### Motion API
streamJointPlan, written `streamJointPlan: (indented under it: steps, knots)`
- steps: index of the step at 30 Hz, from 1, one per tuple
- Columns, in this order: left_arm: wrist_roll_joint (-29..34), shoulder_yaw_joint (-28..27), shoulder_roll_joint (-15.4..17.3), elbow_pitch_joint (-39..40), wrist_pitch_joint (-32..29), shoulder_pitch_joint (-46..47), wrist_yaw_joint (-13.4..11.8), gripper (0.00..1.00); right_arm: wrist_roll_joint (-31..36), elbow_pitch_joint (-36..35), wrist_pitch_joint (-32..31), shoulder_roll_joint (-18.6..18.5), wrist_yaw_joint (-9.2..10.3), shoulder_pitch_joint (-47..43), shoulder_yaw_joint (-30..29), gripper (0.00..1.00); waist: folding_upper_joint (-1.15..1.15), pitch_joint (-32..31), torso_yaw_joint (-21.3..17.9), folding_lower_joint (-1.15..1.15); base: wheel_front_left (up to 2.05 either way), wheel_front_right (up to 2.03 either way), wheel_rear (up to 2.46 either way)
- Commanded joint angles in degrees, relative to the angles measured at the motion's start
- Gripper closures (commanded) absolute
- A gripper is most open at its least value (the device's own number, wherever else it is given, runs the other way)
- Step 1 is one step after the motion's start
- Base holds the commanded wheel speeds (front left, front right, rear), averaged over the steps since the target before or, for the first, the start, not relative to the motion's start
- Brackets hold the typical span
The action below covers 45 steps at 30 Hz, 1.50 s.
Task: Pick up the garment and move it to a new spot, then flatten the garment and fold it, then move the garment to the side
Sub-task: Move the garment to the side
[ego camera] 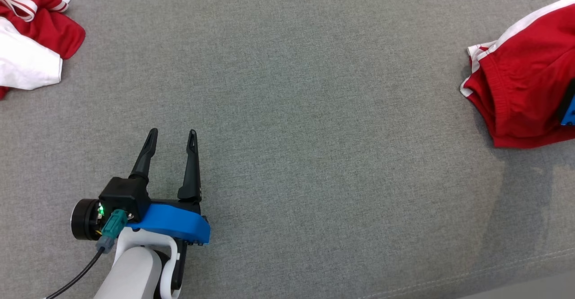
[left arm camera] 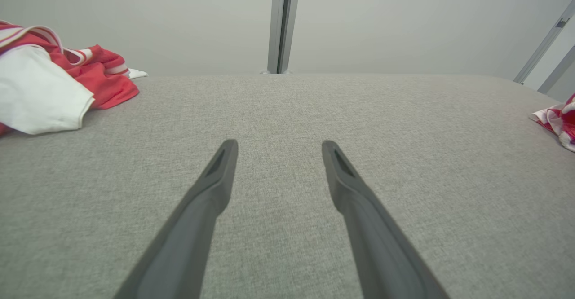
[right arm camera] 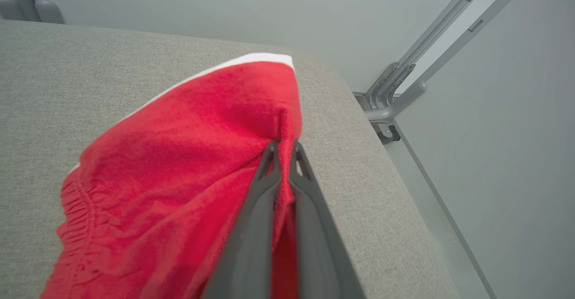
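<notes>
One grey fabric surface [ego camera: 314,110] spans everything. Near its right edge sits the red garment [ego camera: 521,92], a fold of it pinched between the right gripper's [right arm camera: 283,145] fingers. A red-and-white clothes pile [ego camera: 31,34] lies at the far left. The left gripper [ego camera: 173,131] hovers over bare fabric, fingers spread.

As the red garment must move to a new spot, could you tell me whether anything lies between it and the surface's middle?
Nothing visible does. The right gripper is shut on the red garment; the left gripper, open, and the red-and-white pile sit beyond the middle, towards the left.
</notes>
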<state>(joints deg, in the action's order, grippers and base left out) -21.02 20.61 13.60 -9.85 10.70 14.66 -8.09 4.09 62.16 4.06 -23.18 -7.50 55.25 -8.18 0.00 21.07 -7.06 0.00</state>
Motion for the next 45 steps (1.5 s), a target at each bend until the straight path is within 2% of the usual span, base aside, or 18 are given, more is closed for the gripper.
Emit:
streamJointPlan:
  steps: [1,12,13,14,15,24,30,38,45]
  knots:
    - [-0.1,-0.1,0.0,0.2,0.1,-0.3,-0.3,0.0,0.4,0.2,0.1,-0.6,0.01,1.0,-0.2,1.0,0.0,0.1,0.0,0.0,0.0,0.0,0.0]
    - [-0.5,0.1,-0.1,0.5,0.5,0.0,-0.8,0.0,4.2,-1.0,0.4,-1.3,0.01,2.4,-0.9,1.0,0.0,0.5,-0.6,0.0,0.0,0.0,0.0]
    - [-0.6,0.2,0.0,0.5,0.5,0.1,-0.8,0.0,4.6,-1.1,0.5,-1.2,0.01,2.2,-1.4,0.84,0.0,0.6,-0.6,0.0,0.0,0.0,0.0]
    - [-0.6,0.2,0.0,0.4,0.5,0.1,-0.8,0.0,5.2,-1.3,0.6,-1.0,0.01,1.9,-1.8,0.54,0.0,0.6,-0.6,0.0,0.0,0.0,0.0]
    - [-0.5,0.3,-0.1,0.3,0.6,0.2,-0.8,0.0,5.8,-1.5,0.8,-0.8,0.01,1.5,-2.3,0.0,0.0,0.6,-0.6,0.0,0.0,0.0,0.0]
    - [-0.8,0.8,0.0,-0.1,0.5,1.0,-0.8,0.0,10.8,-3.2,1.8,1.5,0.01,-0.2,-5.6,0.0,0.0,0.6,-0.4,0.0,0.0,0.0,0.0]
    - [-1.4,0.8,-0.4,-0.9,1.0,1.2,-0.6,0.0,12.0,-3.6,2.8,3.8,0.01,-0.5,-4.6,0.0,0.0,-0.6,-0.1,0.0,0.0,0.0,0.0]
    - [-3.3,-0.3,-1.8,-4.8,2.6,2.1,0.2,0.0,9.1,-3.2,6.3,8.0,0.01,-2.1,-0.3,0.0,0.0,-4.8,1.9,0.0,0.0,0.0,0.0]
    - [-5.0,-1.5,-3.7,-10.7,4.1,0.2,1.0,0.0,3.5,-4.8,9.7,13.0,0.01,-8.5,2.6,0.0,0.0,-10.9,4.5,0.0,0.0,0.0,0.0]
